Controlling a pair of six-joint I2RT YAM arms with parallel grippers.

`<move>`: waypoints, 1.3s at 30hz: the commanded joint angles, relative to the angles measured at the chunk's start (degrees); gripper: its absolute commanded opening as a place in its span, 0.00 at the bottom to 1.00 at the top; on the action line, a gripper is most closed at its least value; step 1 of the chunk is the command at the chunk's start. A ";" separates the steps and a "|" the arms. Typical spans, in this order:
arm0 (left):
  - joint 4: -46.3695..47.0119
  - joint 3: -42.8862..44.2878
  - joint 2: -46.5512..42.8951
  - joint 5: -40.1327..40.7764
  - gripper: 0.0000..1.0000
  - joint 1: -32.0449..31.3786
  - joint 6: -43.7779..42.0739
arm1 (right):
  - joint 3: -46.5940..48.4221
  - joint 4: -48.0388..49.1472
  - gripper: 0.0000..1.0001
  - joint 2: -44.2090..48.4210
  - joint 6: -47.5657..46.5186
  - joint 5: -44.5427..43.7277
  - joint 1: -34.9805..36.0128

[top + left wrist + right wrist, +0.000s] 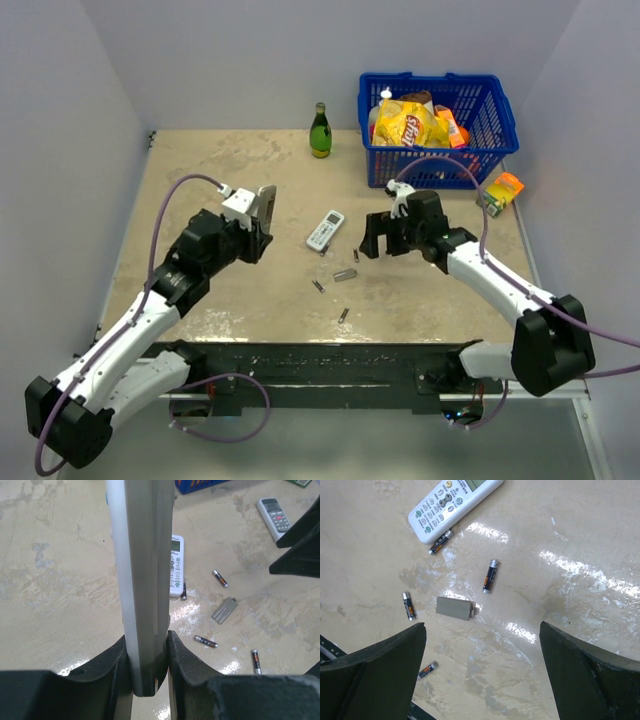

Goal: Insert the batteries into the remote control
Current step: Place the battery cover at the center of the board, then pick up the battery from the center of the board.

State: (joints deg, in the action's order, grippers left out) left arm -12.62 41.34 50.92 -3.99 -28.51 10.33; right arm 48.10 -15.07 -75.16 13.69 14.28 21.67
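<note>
- Where the left arm reaches into the centre-left of the top view, the left gripper (258, 225) is clenched on the remote control (263, 200), which it holds on edge above the table (200, 170).
- In the left wrist view the remote control runs upright through the middle of the frame, white face to the left and grey back to the right. Both fingers (112, 667) press against its lower end.
- The right gripper (373, 248) sits just right of centre in the top view. It is released: the jaws stand wide apart and grasp nothing.
- In the right wrist view four batteries (490, 576) lie loose on the table:
  - one just beside the end of a white remote (452, 507) at the upper left of the frame;
  - one at centre;
  - one at centre-left;
  - one at lower left, near the left finger.
- A grey cover plate (454, 608) lies flat just left of centre, near the central battery but apart from it.
- At the upper right of the top view stands a blue basket (500, 135) holding snack packets. A green bottle (320, 131) stands upright to its left.
</note>
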 commanded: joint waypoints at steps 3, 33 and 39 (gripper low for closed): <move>4.62 -2.23 -8.09 3.10 0.00 0.30 1.27 | 5.77 -6.11 0.95 -0.60 -2.71 -10.58 11.61; 14.12 -9.61 -20.77 -10.95 0.00 0.83 2.77 | 33.37 -18.15 0.41 -35.23 -4.11 -16.92 30.27; 14.73 -9.79 -20.24 -12.71 0.00 1.18 3.03 | 35.48 -19.82 0.31 -38.04 -4.29 -17.18 30.62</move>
State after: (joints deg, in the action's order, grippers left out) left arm -2.15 31.05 30.52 -14.41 -27.94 12.56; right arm 80.07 -32.80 -113.16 9.93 -2.02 51.77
